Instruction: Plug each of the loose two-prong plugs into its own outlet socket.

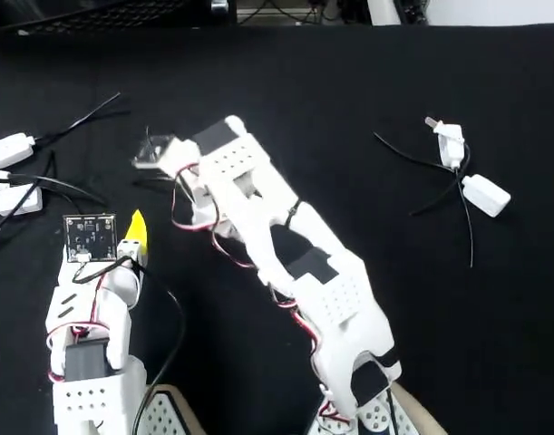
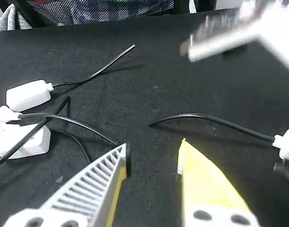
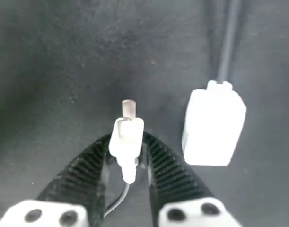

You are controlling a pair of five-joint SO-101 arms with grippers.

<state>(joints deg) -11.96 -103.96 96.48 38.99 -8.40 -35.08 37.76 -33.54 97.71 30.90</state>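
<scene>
**Step in hand: carriage of one plug to its socket.** The small white two-prong plug is clamped by its body in the black ribbed right tool, prongs pointing away from the wrist. A white rectangular outlet socket block lies just beside it on the black table. The left tool is held partly open and empty at 8 o'clock. More white corded pieces lie at 9 o'clock. The next move is judged to require that the prongs be turned towards the socket's slotted face and lined up.

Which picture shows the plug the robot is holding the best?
The right wrist view. The plug sits in the right gripper, fingers on both sides, prongs pointing ahead. In the high view it is a tiny pale bit at that gripper. In the left wrist view that gripper is blurred, so the plug is hard to tell.
</scene>
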